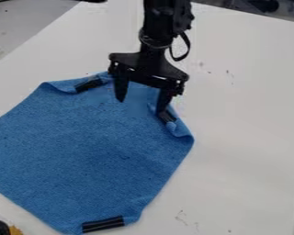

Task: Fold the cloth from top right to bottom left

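Observation:
The blue cloth [100, 151] lies mostly flat across the left and middle of the table, with its left part cut off by the view's edge. Black clips or strips sit at its upper left edge, its right edge and its bottom edge. Along the upper left and right edges the fabric is slightly curled. My gripper [141, 106] hangs over the cloth's upper right part, its two fingers spread wide apart. One fingertip is close to the black strip at the right edge; whether it touches the cloth I cannot tell.
The white table [247, 110] extends to the right of the cloth and behind the arm. A black and yellow object [1, 227] is at the bottom left corner. Dark items stand beyond the table's far edge at the top right.

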Controlling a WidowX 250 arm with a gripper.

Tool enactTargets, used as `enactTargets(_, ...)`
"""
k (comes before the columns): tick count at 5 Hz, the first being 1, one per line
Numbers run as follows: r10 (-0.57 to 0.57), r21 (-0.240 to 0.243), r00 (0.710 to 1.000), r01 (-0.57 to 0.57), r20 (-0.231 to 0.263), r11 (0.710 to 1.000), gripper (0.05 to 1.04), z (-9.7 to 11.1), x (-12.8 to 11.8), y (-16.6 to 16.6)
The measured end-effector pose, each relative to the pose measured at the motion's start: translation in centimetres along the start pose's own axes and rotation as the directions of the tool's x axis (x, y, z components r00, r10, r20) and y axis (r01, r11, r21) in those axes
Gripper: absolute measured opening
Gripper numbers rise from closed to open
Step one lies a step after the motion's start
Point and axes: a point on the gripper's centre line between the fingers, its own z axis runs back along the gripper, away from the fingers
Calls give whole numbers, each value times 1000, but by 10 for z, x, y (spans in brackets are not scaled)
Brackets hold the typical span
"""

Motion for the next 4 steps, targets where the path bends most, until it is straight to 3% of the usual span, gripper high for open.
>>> enactTargets(2,19,-36,1000,-18,20,999,999,-35,29,-16)
enactTargets(4,-10,-52,1000,11,14,999,999,-41,42,-22)
